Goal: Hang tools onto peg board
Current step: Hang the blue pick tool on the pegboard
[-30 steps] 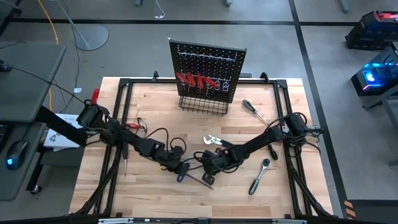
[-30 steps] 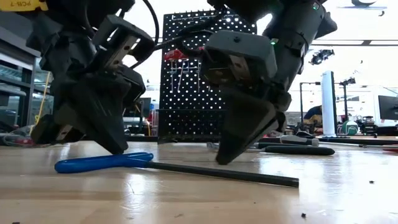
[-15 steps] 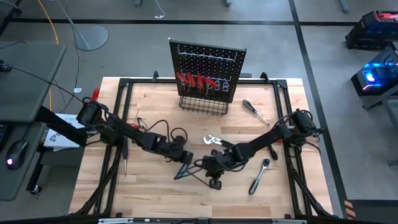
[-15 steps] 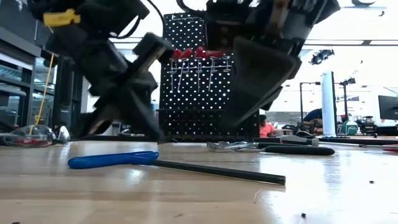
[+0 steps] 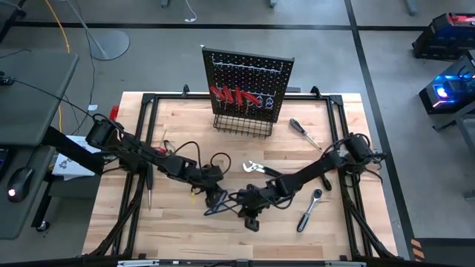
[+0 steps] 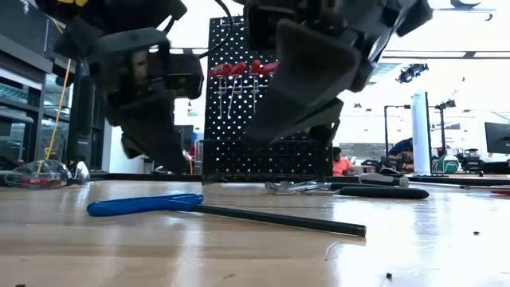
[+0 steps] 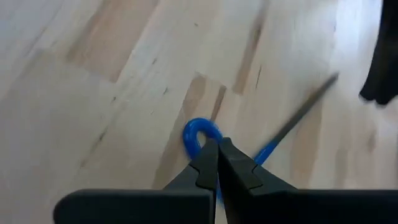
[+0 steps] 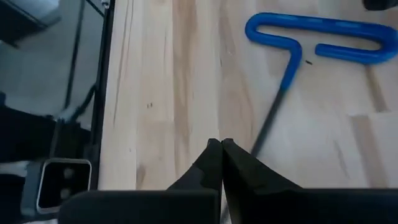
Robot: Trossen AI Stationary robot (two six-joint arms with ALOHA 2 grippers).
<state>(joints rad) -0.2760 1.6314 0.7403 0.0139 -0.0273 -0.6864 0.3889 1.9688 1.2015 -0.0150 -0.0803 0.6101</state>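
Hovering over the blue T-key (image 5: 215, 205) on the desk (image 5: 178, 230), both jaws are sitting closed and empty; red T-keys are hanging on the peg board (image 5: 282, 70), ratchet (image 5: 309, 209) and pliers (image 5: 254, 167) waiting.

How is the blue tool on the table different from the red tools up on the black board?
The blue T-key lies flat on the wooden table; the red-handled tools hang upright on the peg board. The T-key sits alone near both grippers; the red ones hang together in a row. Its handle is a blue loop; theirs look straight. All have thin metal shafts.
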